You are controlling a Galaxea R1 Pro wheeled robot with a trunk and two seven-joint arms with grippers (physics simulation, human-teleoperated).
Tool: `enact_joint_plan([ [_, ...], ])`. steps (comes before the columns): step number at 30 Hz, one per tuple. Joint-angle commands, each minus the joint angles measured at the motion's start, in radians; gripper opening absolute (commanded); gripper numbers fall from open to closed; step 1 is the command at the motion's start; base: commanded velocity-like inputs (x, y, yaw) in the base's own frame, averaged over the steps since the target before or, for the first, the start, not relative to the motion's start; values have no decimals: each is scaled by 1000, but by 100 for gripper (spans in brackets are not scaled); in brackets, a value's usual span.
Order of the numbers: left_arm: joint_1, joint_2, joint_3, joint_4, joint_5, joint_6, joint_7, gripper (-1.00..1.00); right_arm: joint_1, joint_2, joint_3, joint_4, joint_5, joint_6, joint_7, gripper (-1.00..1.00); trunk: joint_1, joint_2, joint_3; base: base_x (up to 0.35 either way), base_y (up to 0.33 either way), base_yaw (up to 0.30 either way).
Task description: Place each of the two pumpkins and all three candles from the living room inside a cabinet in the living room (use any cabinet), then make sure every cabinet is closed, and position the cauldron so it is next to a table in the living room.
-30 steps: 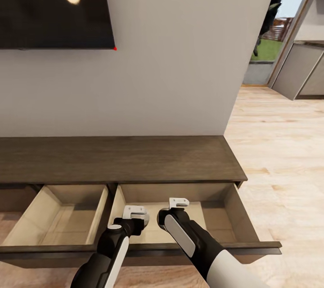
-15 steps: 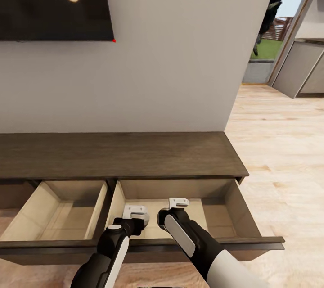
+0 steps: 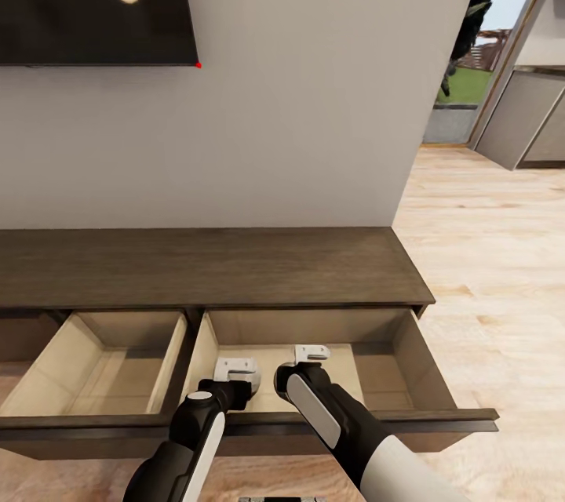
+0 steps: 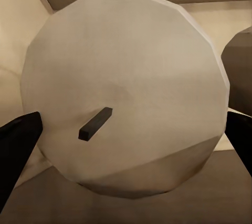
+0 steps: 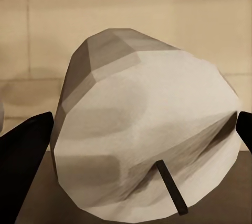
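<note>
Both arms are out over the cabinet (image 3: 212,267), the long dark-brown unit against the wall, and two of its drawers stand pulled out, pale beige inside. The left drawer (image 3: 102,365) is at the cabinet's middle. The right drawer (image 3: 384,369) is at the cabinet's end nearest the wooden floor (image 3: 486,267).

The left gripper (image 3: 235,370) hangs just above the right drawer's inner side. In the left wrist view, that left gripper (image 4: 126,140) is clamped on a round white candle (image 4: 126,66), dark wick facing the camera, a black finger against each flank.

The right gripper (image 3: 311,353) sits just beside it, a little deeper over the same drawer. In the right wrist view, the right gripper (image 5: 131,150) is clenched around a faceted candle (image 5: 142,113), tilted with its wick pointing down toward the lens and the drawer's beige floor behind it.

Above the cabinet, a dark screen (image 3: 94,0) is mounted on the wall.
</note>
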Motion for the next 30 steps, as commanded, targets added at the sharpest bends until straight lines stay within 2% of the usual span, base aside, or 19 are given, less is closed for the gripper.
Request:
enact_joint_plan([
  [1, 0, 0, 0, 0, 0, 0, 0, -100, 0, 0, 0, 0, 0, 0, 0, -100, 0, 0, 0, 0, 0, 0],
  [9, 0, 0, 0, 0, -1, 0, 0, -100, 0, 0, 0, 0, 0, 0, 0, -100, 0, 0, 0, 0, 0, 0],
  [10, 0, 0, 0, 0, -1, 0, 0, -100, 0, 0, 0, 0, 0, 0, 0, 100, 0, 0, 0, 0, 0, 0],
  [17, 0, 0, 0, 0, -1, 1, 0, -100, 0, 0, 0, 0, 0, 0, 0, 100, 0, 0, 0, 0, 0, 0],
  [18, 0, 0, 0, 0, -2, 1, 0, 100, 0, 0, 0, 0, 0, 0, 0, 100, 0, 0, 0, 0, 0, 0],
  [30, 0, 0, 0, -2, -2, 1, 0, 100, 0, 0, 0, 0, 0, 0, 0, 100, 0, 0, 0, 0, 0, 0],
])
